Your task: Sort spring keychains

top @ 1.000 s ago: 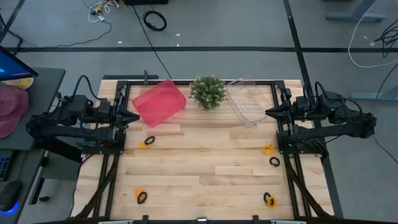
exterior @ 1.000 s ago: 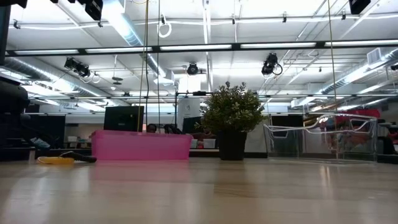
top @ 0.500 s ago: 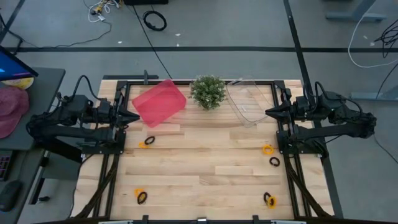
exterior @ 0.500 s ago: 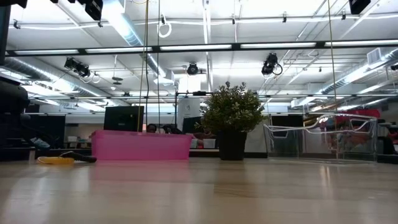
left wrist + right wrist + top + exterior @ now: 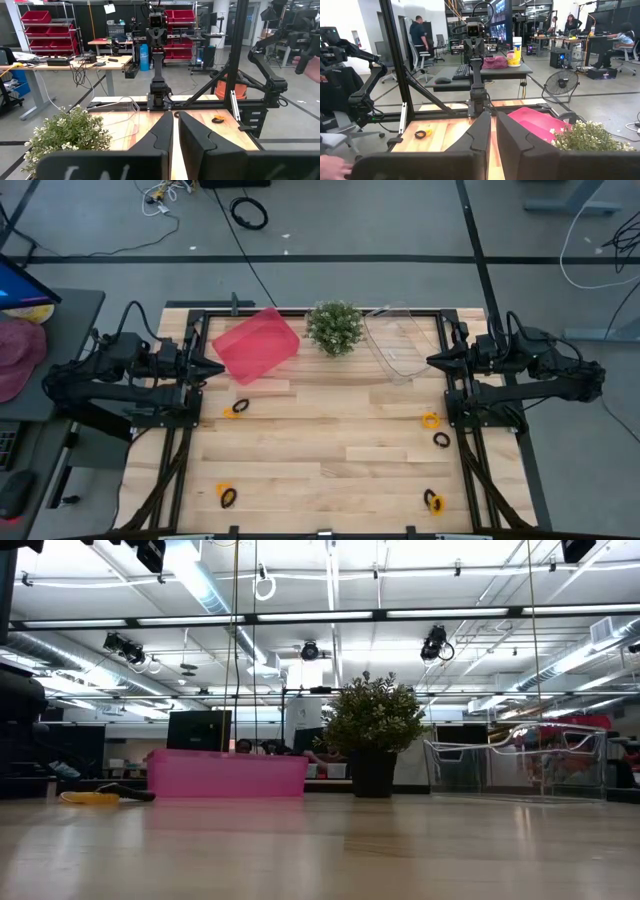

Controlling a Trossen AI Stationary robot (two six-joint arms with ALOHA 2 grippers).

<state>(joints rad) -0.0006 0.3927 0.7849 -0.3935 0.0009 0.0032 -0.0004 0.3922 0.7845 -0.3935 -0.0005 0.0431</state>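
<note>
High view: tiny coiled spring keychains on pale wooden table.

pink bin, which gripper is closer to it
Left. The left gripper sits right beside the pink bin, at its left edge; the right gripper waits across the table past the potted plant.

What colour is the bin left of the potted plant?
Pink; the bin shows best in the high view, beside the potted plant.

two dark, jointed arms with black cabling; each tapers to a pointed black two-fingered tool.
</note>
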